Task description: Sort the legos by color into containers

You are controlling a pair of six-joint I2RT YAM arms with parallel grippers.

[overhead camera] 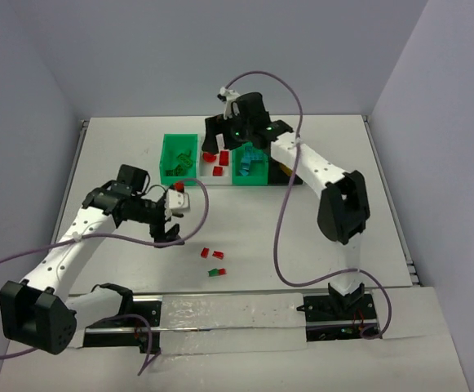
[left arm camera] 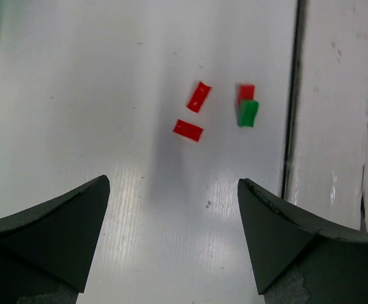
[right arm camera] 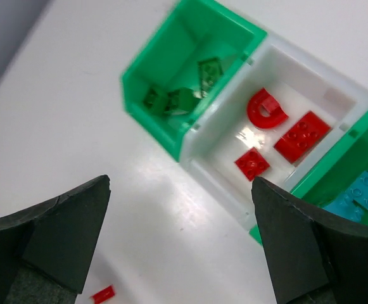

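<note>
Loose legos (left arm camera: 188,130), two red bricks (left arm camera: 199,97) and a red-green stack (left arm camera: 247,106), lie on the counter (left arm camera: 76,95) ahead of the left fingers (left arm camera: 57,234), which stand apart. The nearer red one's long axis runs almost along their closing line. The right fingers (right arm camera: 50,234), also apart, hover above one green bin (right arm camera: 149,104) holding green bricks (right arm camera: 177,98), the white bin (right arm camera: 215,177) holding red pieces (right arm camera: 301,136), and a second green bin (right arm camera: 317,171) holding cyan bricks (right arm camera: 361,190).

Materials and surface finish

green bin (right arm camera: 171,57) and white bin (right arm camera: 310,88): smooth moulded plastic, slightly glossy; red bricks (right arm camera: 301,136): shiny studded plastic; table (left arm camera: 76,95): smooth white board, faint sheen, fine streaks; fingers (left arm camera: 50,234) of the left gripper (left arm camera: 173,182): matt black, slightly grainy
</note>
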